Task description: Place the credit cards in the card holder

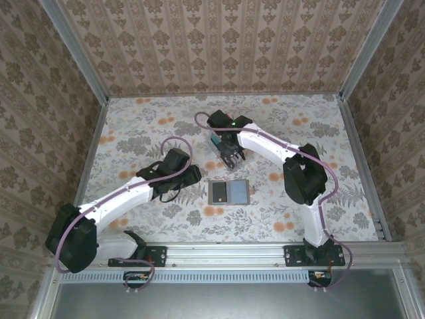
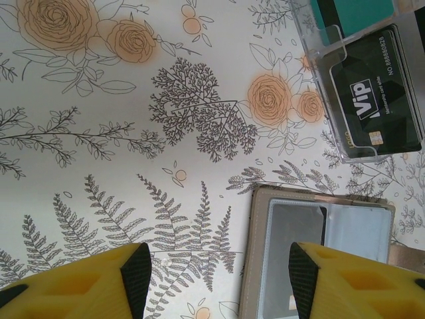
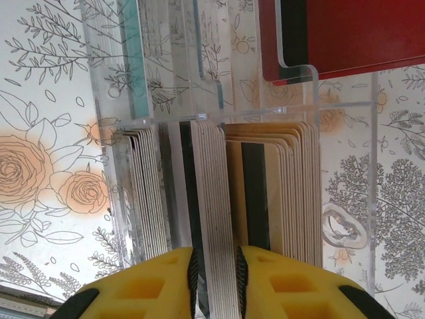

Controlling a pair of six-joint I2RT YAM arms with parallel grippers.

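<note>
On the floral desk [image 1: 133,133], the right gripper [image 3: 214,266], jaws narrow, hovered over upright credit cards [image 3: 214,199] in the clear rack [image 3: 166,66], just beyond the open card holder [image 1: 228,191]; the left gripper [image 2: 212,269], jaws wide, hung beside it.

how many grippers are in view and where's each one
2. The left gripper hangs open above the table, to the left of the card holder. The right gripper is above the clear rack, partly open over a few upright credit cards.
</note>
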